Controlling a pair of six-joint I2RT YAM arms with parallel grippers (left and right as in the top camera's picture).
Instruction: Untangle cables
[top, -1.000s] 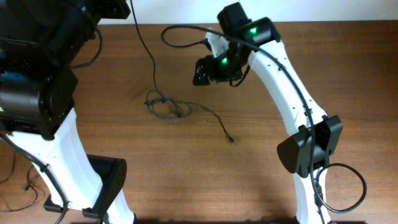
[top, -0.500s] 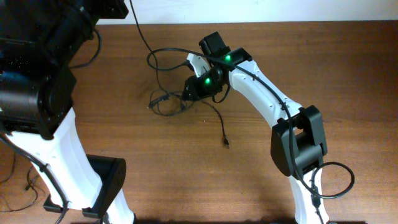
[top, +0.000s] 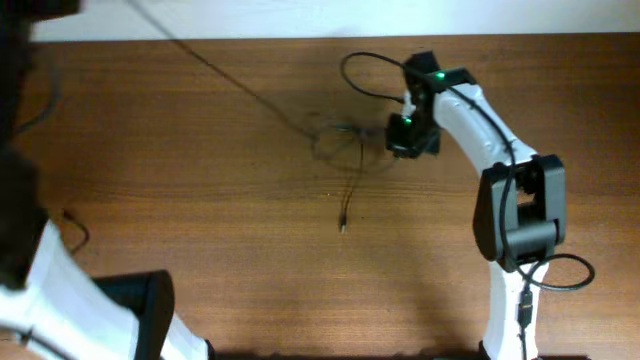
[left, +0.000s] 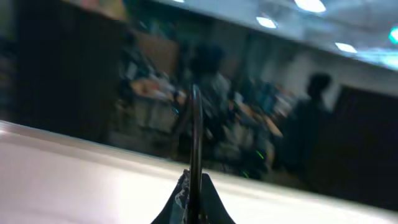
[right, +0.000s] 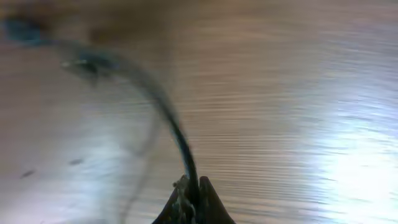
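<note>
Swung rightward, the right gripper (top: 395, 142) now sits just right of the cables (top: 335, 132), which are drawn taut toward far left. Left wrist: the left gripper (left: 194, 183) pinches one of them. Right wrist: jaws clamped on another, so the knot should loosen.

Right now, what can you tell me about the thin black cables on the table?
The cables are thin, black, flexible cords, blurred here, in a loose tangle near the far middle of the wooden table. One strand runs straight toward the far left corner. Another trails down to a small plug. The right fingers are shut on one strand, and the left fingers on another.
</note>
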